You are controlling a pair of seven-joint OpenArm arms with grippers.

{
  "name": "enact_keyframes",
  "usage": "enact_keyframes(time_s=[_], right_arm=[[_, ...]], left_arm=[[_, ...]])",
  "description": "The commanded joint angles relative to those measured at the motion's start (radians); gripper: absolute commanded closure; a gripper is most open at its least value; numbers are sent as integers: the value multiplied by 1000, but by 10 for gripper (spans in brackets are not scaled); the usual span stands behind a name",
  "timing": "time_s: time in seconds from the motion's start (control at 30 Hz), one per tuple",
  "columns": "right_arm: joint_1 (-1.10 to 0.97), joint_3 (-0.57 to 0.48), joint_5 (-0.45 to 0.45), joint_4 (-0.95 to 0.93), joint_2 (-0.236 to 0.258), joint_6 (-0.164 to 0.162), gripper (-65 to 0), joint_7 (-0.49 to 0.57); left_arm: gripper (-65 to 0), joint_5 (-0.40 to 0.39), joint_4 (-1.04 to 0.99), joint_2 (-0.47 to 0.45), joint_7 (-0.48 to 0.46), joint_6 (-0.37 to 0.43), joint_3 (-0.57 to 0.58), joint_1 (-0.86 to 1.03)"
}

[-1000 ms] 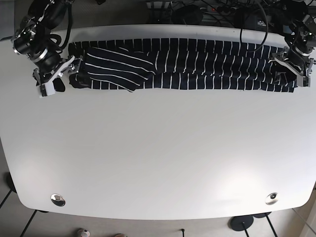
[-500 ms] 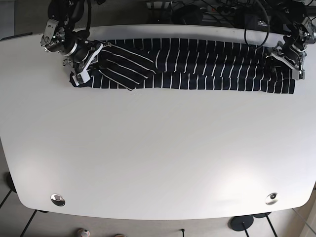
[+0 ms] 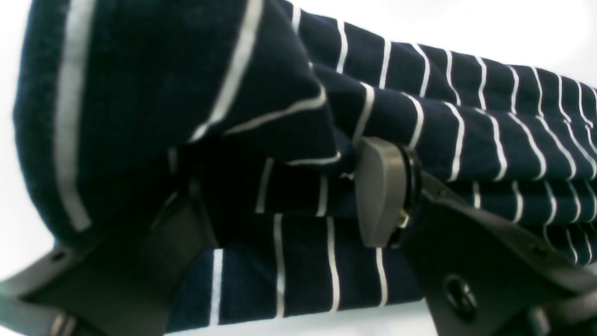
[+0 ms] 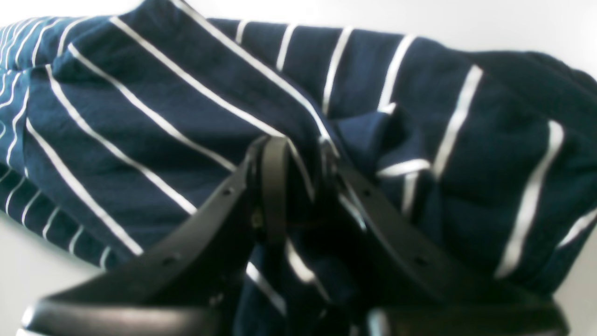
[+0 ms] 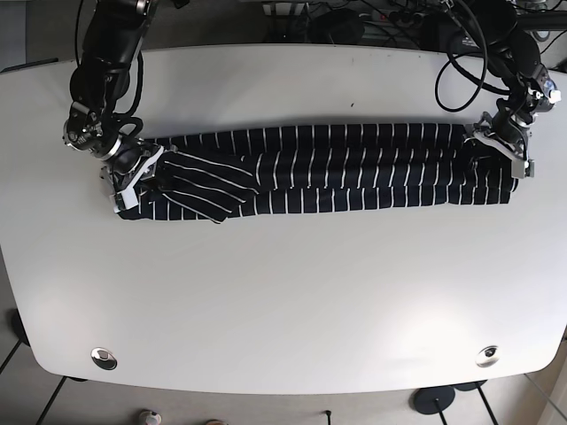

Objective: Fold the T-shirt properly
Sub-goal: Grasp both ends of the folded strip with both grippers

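White tabletop (image 5: 283, 292), smooth, matte. T-shirt (image 5: 354, 168) lies across its far half as a long narrow band, navy knit with thin white stripes, long axis running side to side. Right gripper (image 5: 133, 173) pinches bunched cloth at one end; left gripper (image 5: 500, 146) is part open around the other. Each arm stands at its own end, cloth stretched between. Soft, limp, creased layers.

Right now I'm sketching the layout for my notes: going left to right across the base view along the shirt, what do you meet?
Right gripper clamped on the shirt's end → striped T-shirt stretched in a long band across the white table → left gripper part open at the other end.
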Motion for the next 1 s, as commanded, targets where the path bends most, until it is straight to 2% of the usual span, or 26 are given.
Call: enact_keyframes(time_s=[0.03,0.1,0.17,0.27,0.33,0.43,0.67,0.8,0.97,1.0], right_arm=[[13,7,-49,4,23,-35,-97,-44],[14,7,-49,5,22,-35,-95,-44],[14,7,-54,22,20,-35,-95,-44],[8,7,-54,73,20,-35,-95,-44],[8,9,-54,74,20,-35,-95,-44],[11,9,-52,74,18,-35,-95,-44],[16,7,-51,74,2,-35,-95,-41],[16,7,-48,74,2,-35,-95,-41],[16,7,-46,74,2,-35,-95,-39],[16,7,-46,74,2,-35,-95,-39]], left_arm=[[-365,18,7,-15,15,10,-4,-25],[-367,4,22,-16,15,10,-7,-42],[-369,-73,85,-35,21,10,-10,-40],[-372,-225,113,-105,129,10,-32,-40],[-378,-254,111,-114,167,10,-90,-39],[-483,-251,111,-116,241,10,-188,-32],[-485,-257,-107,-142,221,10,-184,-37],[-485,-257,-202,-145,156,10,-93,-63],[-482,-251,-213,-142,152,10,-44,-103],[-461,-251,-213,-142,152,10,-32,-105]])
